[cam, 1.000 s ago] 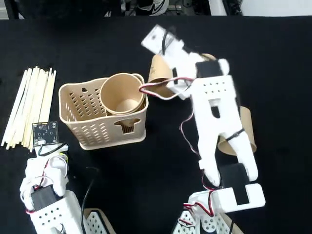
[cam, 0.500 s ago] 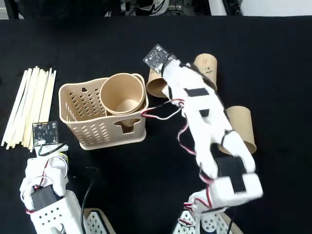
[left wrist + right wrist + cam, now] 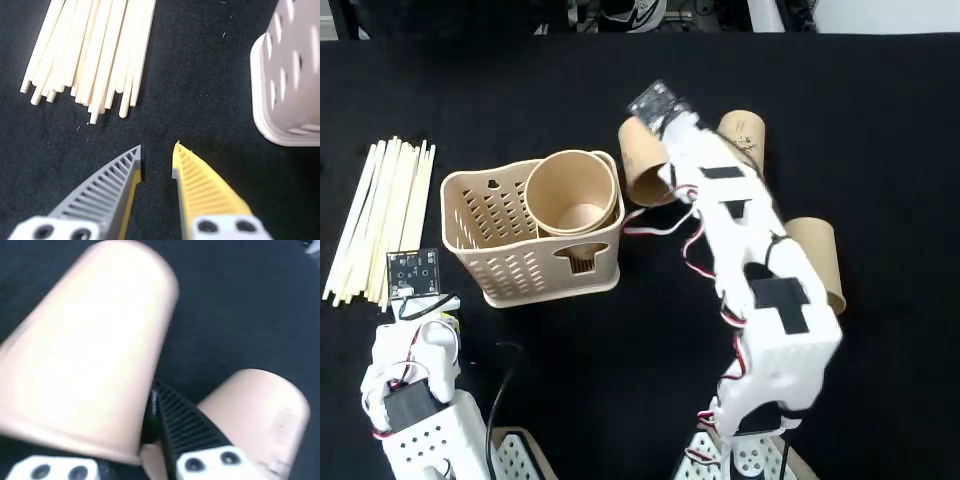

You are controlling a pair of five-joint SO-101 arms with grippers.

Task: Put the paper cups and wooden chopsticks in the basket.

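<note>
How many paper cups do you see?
4 paper cups. One stands in the basket, one is beside the basket at the right arm's tip, two lie farther right. Others may be nested or hidden under the arm.

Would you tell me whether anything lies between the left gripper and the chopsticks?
Nothing visible does. Only bare table lies between the left gripper, its fingers slightly apart, and the near ends of the chopsticks. The basket stands off to one side, clear of that path.
</note>
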